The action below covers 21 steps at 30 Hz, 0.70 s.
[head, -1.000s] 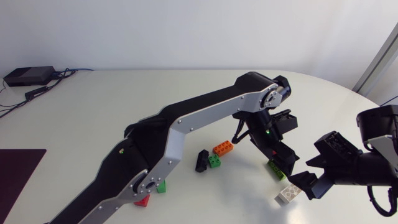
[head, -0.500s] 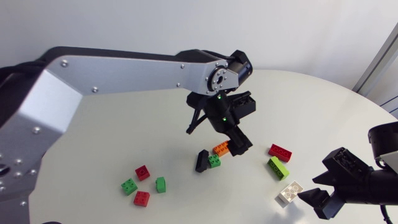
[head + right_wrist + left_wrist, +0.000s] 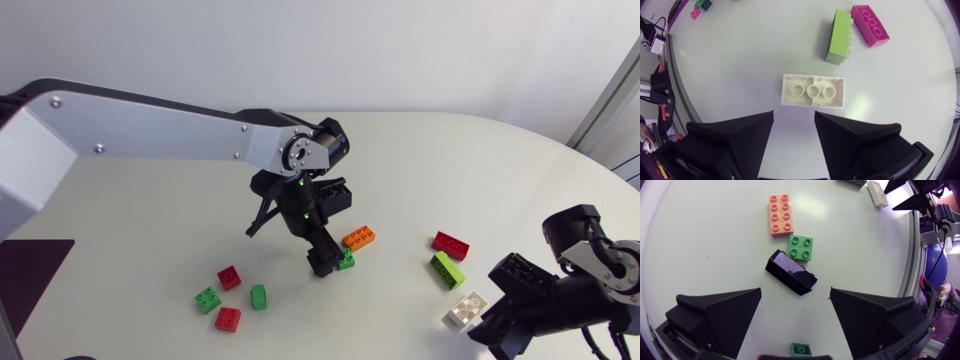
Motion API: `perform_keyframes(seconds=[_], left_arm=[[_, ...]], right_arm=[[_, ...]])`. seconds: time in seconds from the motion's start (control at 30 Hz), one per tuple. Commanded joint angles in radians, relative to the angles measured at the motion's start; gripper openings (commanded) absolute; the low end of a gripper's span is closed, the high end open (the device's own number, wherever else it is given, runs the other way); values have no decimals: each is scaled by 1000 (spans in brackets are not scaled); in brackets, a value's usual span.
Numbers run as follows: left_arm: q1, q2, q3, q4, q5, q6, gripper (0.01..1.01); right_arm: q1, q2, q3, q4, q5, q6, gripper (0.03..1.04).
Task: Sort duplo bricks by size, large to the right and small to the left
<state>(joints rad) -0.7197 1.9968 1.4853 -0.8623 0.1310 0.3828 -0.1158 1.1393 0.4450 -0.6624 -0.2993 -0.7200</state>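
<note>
Head view: your left arm is coming in from the left, and the left tool [image 3: 320, 258] is hanging low over the middle cluster, just beside the small green brick [image 3: 346, 261] and near the orange brick [image 3: 359, 238]. It's covering most of the black brick [image 3: 790, 272], so you aren't getting the opening from here. Four small bricks [image 3: 229, 277] are lying well apart, toward your left. The right tool [image 3: 500, 335] is sitting just beside the white brick [image 3: 466, 308], with the lime brick [image 3: 447, 270] and the long red brick [image 3: 451, 245] lying near. So the left arm is the nearer one for black, the right for white.

Left wrist view: the left tool is standing wide open and gripping nothing. The black brick is lying on the table just ahead of the gap, seemingly tipped on its side. Its long axis is running diagonally to the line between the fingers. My guess is you'll be needing a wrist turn before closing. The small green brick is pressing close to its far edge; whether they're touching is hard to tell.

Right wrist view: the right tool is also standing open and empty, with a narrower gap. The white brick is lying hollow side up, just ahead of the fingertips. Its long axis is running along the closing line, and it's sitting shifted toward one finger.
</note>
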Motion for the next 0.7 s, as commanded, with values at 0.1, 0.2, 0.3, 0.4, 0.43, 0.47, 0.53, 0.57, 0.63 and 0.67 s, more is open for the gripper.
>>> perform_keyframes(seconds=[0.1, 0.2, 0.3, 0.4, 0.43, 0.47, 0.53, 0.57, 0.63, 0.67], left_arm=[[2, -23, -23, 22, -22, 7, 954], [-3, 2, -19, 28, -31, 1, 954], [-6, 28, -14, 32, -44, -7, 954], [-15, 48, -8, 32, -48, -16, 954], [-18, 53, -8, 32, -48, -18, 954], [-24, 60, -5, 32, -54, -22, 954], [-34, 71, 3, 32, -65, -28, 954], [-37, 76, 6, 31, -65, -32, 954], [-41, 86, 20, 31, -68, -45, 954], [-43, 94, 27, 31, -76, -51, 954]], right_arm=[[10, 206, 54, 78, 23, -22, 584], [-8, 315, 126, 121, 23, -21, 584], [-18, 370, 187, 156, 37, -10, 585], [-28, 336, 222, 149, 43, -7, 603], [-31, 306, 228, 136, 43, -6, 644], [-33, 274, 228, 127, 43, -6, 677], [-30, 201, 222, 112, 45, 4, 757], [-22, 172, 218, 110, 45, 13, 784], [4, 125, 216, 93, 45, 22, 798], [15, 112, 219, 84, 45, 28, 798]])
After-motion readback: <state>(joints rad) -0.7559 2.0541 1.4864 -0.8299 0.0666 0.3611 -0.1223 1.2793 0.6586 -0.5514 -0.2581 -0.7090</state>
